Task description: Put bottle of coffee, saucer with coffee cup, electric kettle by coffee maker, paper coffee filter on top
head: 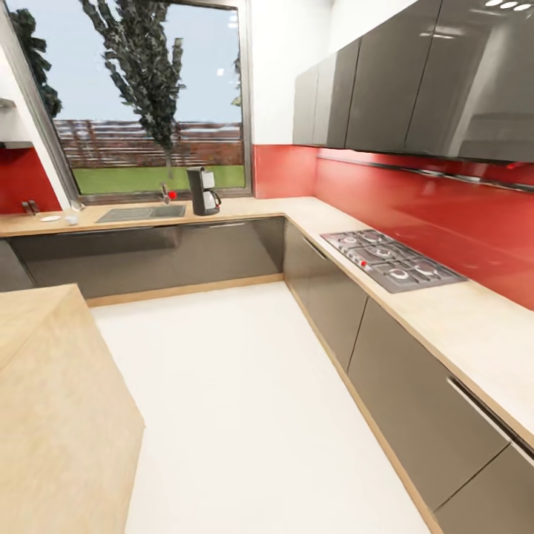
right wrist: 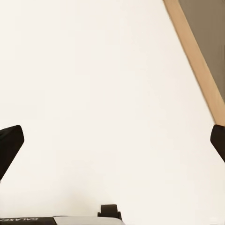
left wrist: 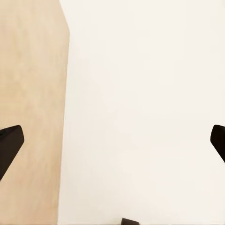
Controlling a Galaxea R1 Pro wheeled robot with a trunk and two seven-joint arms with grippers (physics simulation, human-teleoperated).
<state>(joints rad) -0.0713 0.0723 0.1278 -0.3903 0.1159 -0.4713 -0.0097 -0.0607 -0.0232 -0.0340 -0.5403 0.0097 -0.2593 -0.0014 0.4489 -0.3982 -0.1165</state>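
The coffee maker (head: 202, 191) stands on the far stretch of the kitchen countertop (head: 297, 211), under the window. Far to its left lie the saucer (head: 50, 218) and the coffee cup (head: 72, 219), side by side and apart. At the back of the sink stands its tap, with a red spot (head: 168, 195). The bottle of coffee and the paper filter are out of view. My left gripper (left wrist: 112, 145) and right gripper (right wrist: 112, 145) are both open over the white floor, holding nothing.
A sink (head: 141, 213) is set in the far counter and a gas hob (head: 389, 259) in the right run. A wooden island (head: 44, 386) stands close at my left. The white floor (head: 237, 400) runs between them. Dark wall cabinets (head: 415, 74) hang on the right.
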